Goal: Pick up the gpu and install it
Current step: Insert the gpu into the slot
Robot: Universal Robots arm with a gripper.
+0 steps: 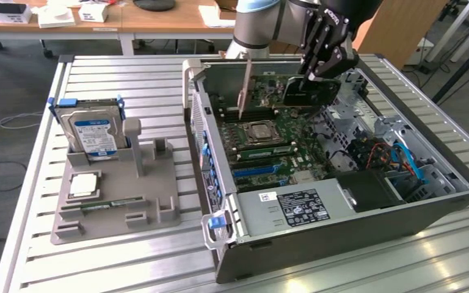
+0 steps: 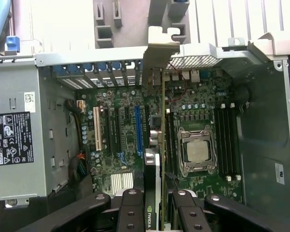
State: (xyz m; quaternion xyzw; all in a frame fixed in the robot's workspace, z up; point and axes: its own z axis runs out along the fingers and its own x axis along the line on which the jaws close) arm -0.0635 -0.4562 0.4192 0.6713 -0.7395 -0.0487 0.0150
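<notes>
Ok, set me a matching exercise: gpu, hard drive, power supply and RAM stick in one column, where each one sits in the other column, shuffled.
Things
1. gpu
2. hard drive
3. power supply
4. RAM stick

Places
A. lying in a long slot of the grey holder
B. gripped by the gripper above the motherboard
C. standing upright in the grey holder
D. fixed inside the computer case, label facing up

Pairs: 1-B, 2-C, 3-D, 4-A
</notes>
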